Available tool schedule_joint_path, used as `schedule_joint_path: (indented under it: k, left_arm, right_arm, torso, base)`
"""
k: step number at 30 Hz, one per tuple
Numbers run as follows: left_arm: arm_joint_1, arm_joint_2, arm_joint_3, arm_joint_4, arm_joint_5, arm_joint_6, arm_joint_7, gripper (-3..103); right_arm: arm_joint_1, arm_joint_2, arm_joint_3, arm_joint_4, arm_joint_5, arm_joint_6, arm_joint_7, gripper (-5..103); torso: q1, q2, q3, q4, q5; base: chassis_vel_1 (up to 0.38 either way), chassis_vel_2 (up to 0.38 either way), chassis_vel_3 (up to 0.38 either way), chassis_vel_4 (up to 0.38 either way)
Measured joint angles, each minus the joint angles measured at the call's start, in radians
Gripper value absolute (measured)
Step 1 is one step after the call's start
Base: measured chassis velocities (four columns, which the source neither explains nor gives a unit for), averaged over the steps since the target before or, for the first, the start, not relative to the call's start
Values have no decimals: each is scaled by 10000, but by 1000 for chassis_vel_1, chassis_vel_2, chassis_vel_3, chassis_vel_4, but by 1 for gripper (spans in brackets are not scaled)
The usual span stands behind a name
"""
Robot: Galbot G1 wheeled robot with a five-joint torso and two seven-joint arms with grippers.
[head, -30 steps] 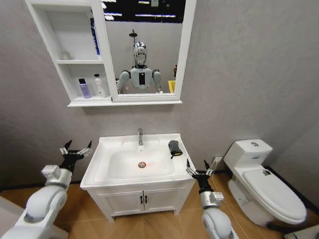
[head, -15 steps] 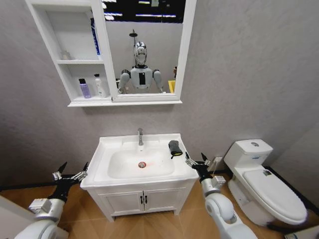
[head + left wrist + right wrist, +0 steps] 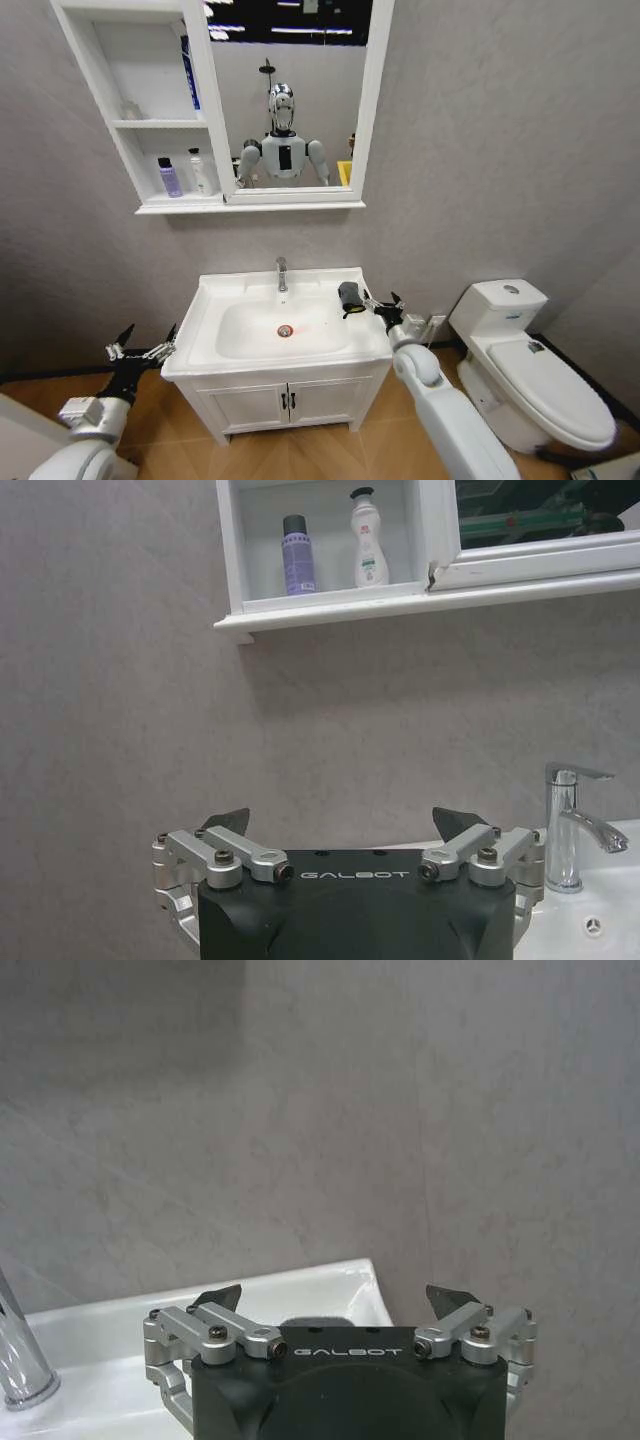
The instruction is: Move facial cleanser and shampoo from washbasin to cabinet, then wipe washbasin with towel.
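Observation:
The white washbasin (image 3: 208,300) has a chrome tap (image 3: 281,273) and a red-ringed drain (image 3: 285,330). The dark towel (image 3: 350,297) lies on its right rim. My right gripper (image 3: 381,303) is open just right of the towel, close to touching it. In the right wrist view the towel (image 3: 318,1321) peeks out between the spread fingers of that gripper (image 3: 332,1300). My left gripper (image 3: 140,350) hangs open low beside the basin's left side. On the cabinet's (image 3: 108,75) lowest shelf stand the two bottles, the facial cleanser and the shampoo: one purple (image 3: 169,178), one white (image 3: 199,172).
A white toilet (image 3: 530,375) stands to the right of the basin. A low two-door cupboard (image 3: 285,400) sits under it. The mirror (image 3: 290,90) beside the shelves reflects the robot. The grey wall runs close behind everything.
My right gripper has moved from near the basin's front right corner to beside the towel. The left arm dropped lower a second ago and has held still since.

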Motion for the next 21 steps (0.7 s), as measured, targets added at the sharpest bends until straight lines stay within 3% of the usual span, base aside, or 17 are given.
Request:
schedule_joint_path:
  k: [2, 7, 14, 21]
  left_arm:
    - [-9, 5, 6, 3, -4, 7, -2, 100]
    - [-19, 10, 13, 6, -9, 13, -7, 100]
    - [-24, 14, 18, 10, -14, 17, -10, 100]
    - [-28, 18, 23, 16, -18, 22, -15, 100]
  right_arm:
    - [903, 184, -346, -888, 518, -484, 130, 100]
    - [1801, 262, -796, -2166, 1253, -886, -43, 100]
    - [2579, 485, -1090, -4194, 1198, -800, -685, 100]
    - [2844, 682, -1283, -4984, 880, -416, -1269, 100]
  torso:
    - [0, 0, -1, 4, -4]
    - [0, 0, -2, 0, -5]
    - [0, 0, -1, 0, 0]
    - [-3, 1, -2, 1, -1]
  base:
    - [0, 0, 0, 0]
    - [0, 0, 0, 0]
    - [0, 0, 0, 0]
    - [0, 0, 0, 0]
